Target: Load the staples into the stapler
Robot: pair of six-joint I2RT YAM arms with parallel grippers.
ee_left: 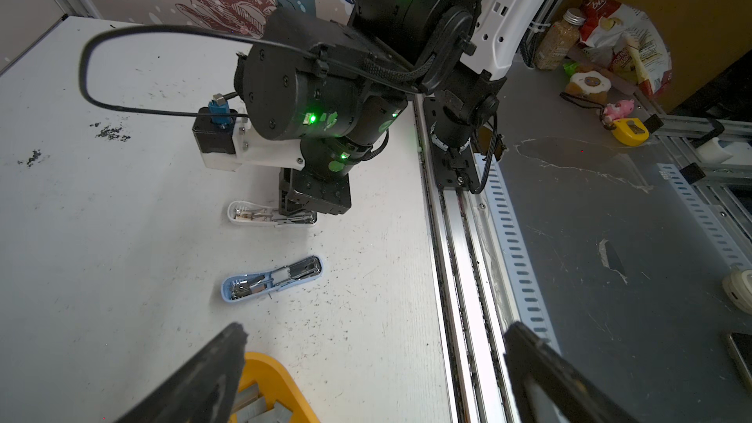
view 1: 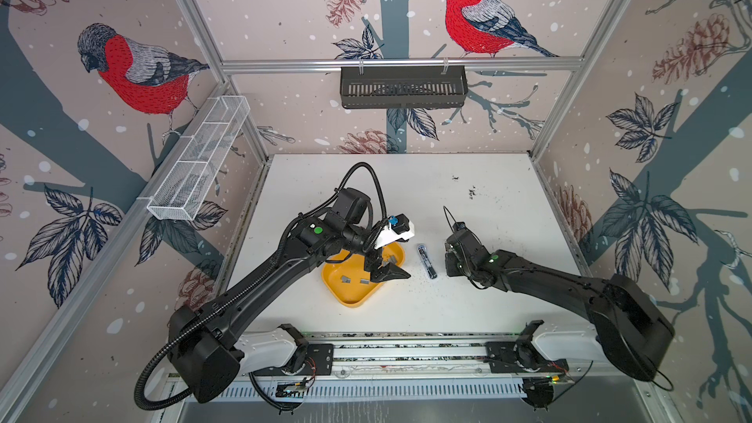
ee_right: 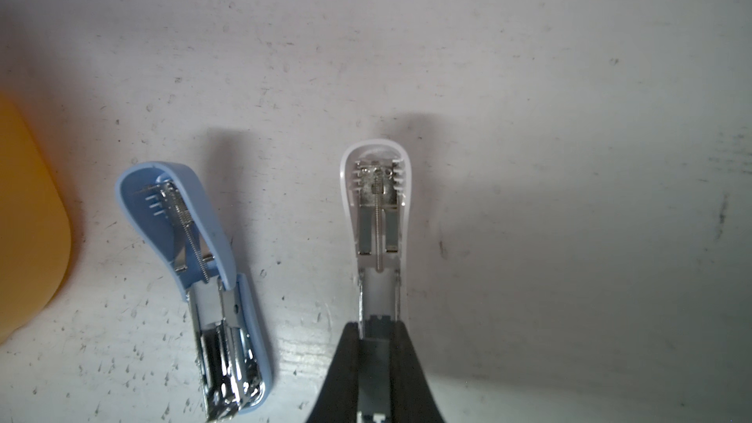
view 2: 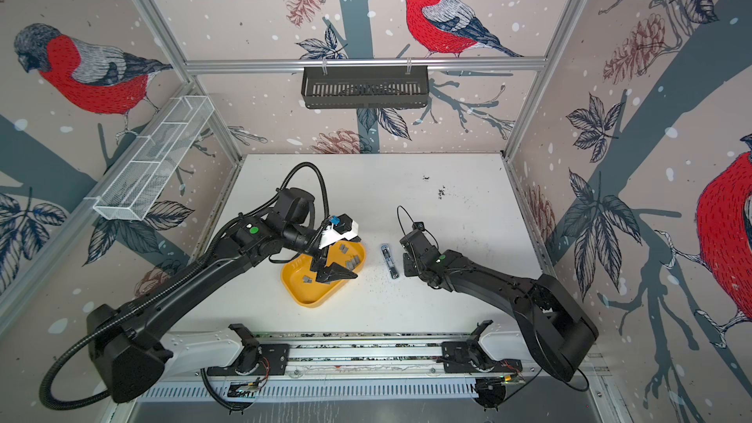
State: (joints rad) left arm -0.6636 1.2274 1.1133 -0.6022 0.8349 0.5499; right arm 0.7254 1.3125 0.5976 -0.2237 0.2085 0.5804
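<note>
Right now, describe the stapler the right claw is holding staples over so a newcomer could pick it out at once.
On the white table, find the yellow tray; two opened staplers lie side by side to the robot's right of it. Past the blue stapler, farther from the tray, is the white stapler, with the right claw shut on a grey strip of staples over one end. Its shell is white, its neighbour's blue.

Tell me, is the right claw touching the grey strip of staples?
Touching. The right wrist view shows the right claw clamped on the grey strip of staples at the white stapler's near end, black sides pressed against it with no gap.
</note>
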